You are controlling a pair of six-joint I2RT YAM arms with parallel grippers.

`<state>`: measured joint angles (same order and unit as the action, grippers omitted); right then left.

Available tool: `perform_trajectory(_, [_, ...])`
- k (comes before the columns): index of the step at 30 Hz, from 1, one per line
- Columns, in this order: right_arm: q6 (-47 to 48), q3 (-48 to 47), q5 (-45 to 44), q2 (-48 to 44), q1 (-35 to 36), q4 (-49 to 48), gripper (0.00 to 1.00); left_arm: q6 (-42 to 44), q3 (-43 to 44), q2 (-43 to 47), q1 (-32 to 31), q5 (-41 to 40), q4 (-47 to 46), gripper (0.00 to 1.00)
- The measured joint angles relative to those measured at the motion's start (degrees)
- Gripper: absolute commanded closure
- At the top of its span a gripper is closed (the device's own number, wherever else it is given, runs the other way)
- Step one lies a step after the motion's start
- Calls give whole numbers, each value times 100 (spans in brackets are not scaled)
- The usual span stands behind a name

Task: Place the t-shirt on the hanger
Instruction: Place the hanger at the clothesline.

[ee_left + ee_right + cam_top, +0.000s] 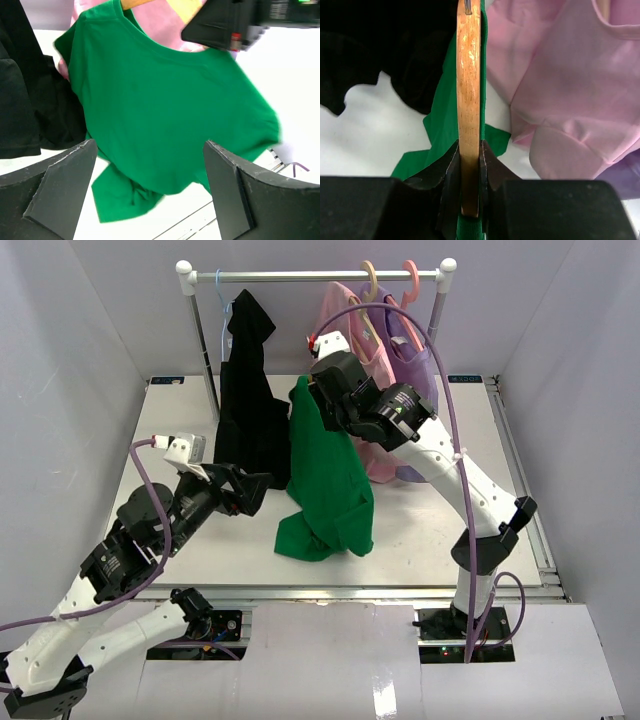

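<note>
Right gripper clenched on the wooden hanger, lifting it so the green t-shirt drapes freely below; left gripper, jaws spread, faces the fabric just ahead, apparently ready to adjust it.

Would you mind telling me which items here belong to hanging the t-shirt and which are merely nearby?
Part of the job:
- green t-shirt
- wooden hanger, clamped edge-on in the right gripper
- left gripper, open, facing the shirt

Just nearby:
- black garment
- pink shirt
- purple garment
- clothes rail
</note>
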<state>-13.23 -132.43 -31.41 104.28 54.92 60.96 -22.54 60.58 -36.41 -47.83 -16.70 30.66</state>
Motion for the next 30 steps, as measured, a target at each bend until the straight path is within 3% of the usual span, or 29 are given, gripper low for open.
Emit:
perform_trajectory(7, [205, 909, -165, -257, -160, -1478, 92, 19, 0, 294, 0, 100, 57, 2])
perform_trajectory(18, [637, 921, -187, -76, -222, -3187, 92, 68, -57, 657, 0, 350, 188, 2])
perform_trajectory(30, [854, 1072, -124, 543, -611, -4405, 92, 133, -192, 768, 0, 572, 275, 2])
